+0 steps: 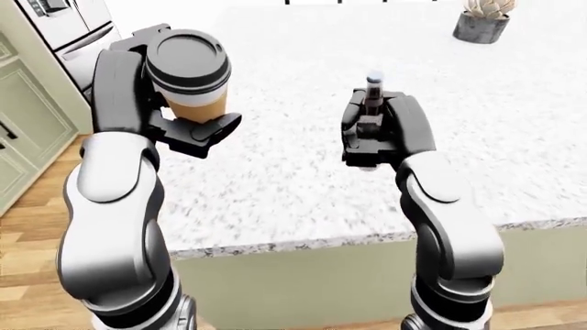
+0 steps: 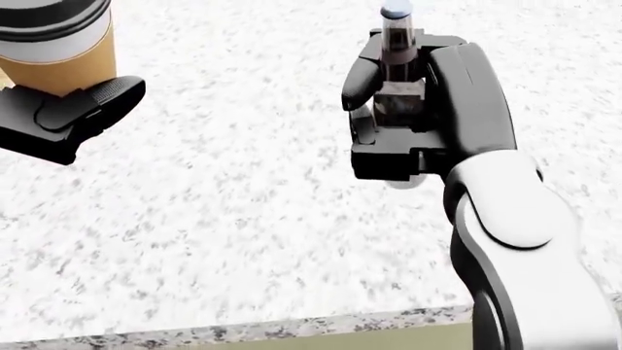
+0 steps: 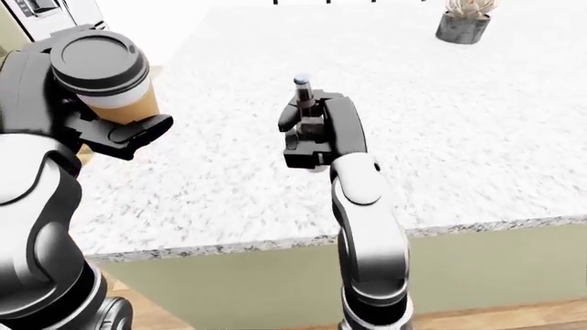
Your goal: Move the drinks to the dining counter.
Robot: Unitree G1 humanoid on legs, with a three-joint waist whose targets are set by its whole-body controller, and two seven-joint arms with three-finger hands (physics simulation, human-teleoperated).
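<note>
A paper coffee cup with a black lid and a white band is held upright above the left part of the speckled white counter; my left hand is shut on it. My right hand is shut on a small dark bottle with a pale cap, upright over the counter's middle. In the head view only the cup's body and part of its lid show at the top left, with black fingers under it. Both drinks hang above the stone, not resting on it.
A potted succulent stands far up the counter at the top right. The counter's near edge runs across the lower left-eye view above a green cabinet face. Green cupboards, a steel fridge and wood floor lie at the left.
</note>
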